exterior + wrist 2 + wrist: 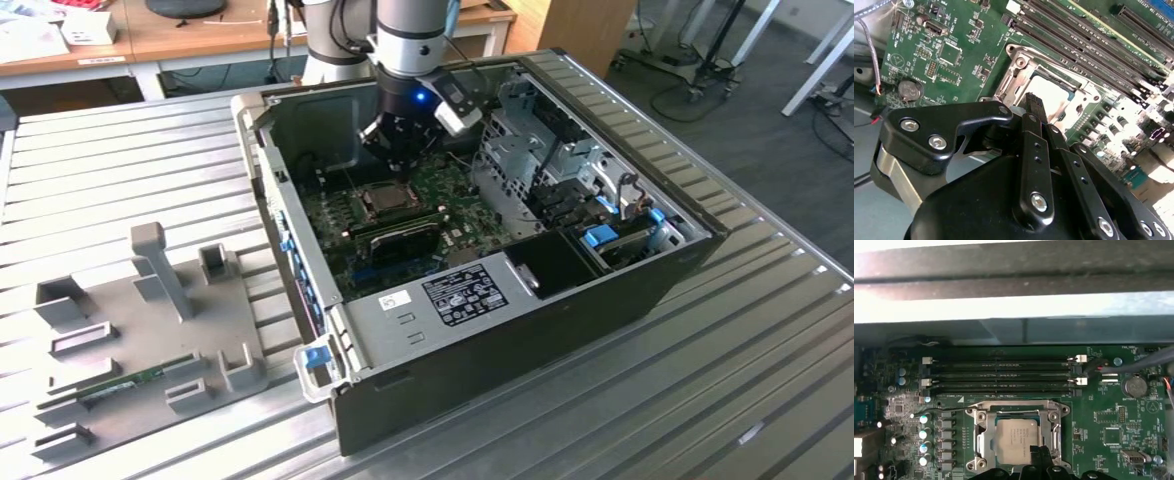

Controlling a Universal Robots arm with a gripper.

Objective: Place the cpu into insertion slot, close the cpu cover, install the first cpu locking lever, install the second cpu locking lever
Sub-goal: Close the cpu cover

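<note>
**In the open case: tool tip at socket edge, cpu seated under cover**

Inside the computer case (534,330) on the bench (747,330), the cpu (1016,440) lies flat in the insertion slot (974,415), just beside the memory slots (999,372). The cpu cover (985,439) looks folded down over it, with the pale chip face showing through its window. Your tool (1040,454) hovers at the socket's far edge, away from the memory slots. In both wrist views its fingers (1034,150) are pressed together with nothing visibly between them. I cannot tell whether the tip touches the frame.

Handling, as a judgement:
- The chip is light, stiff and thin, and its contacts are fragile. Take it only by opposite edges, never by the face.
- The cover is thin, stiff metal with a slick surface. Press on the frame rim, not through the window.
- I cannot tell whether the locking levers are latched.
</note>
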